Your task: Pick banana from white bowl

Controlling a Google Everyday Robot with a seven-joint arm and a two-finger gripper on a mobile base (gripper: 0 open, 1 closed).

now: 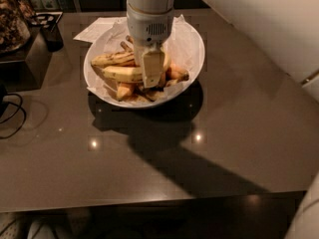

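The white bowl stands on the dark table, lined with crumpled white paper and holding several bananas. The large thick yellow banana lies across the bowl's middle, pointing left. A slimmer speckled banana lies just behind it, and short orange-yellow ones lie at the right and front. My gripper reaches straight down into the bowl, right over the right end of the large banana. Its near finger hides that end of the fruit.
The dark glossy table stretches to the front and right of the bowl. A dark box and a basket stand at the back left, with a black cable at the left edge. A white paper lies behind the bowl.
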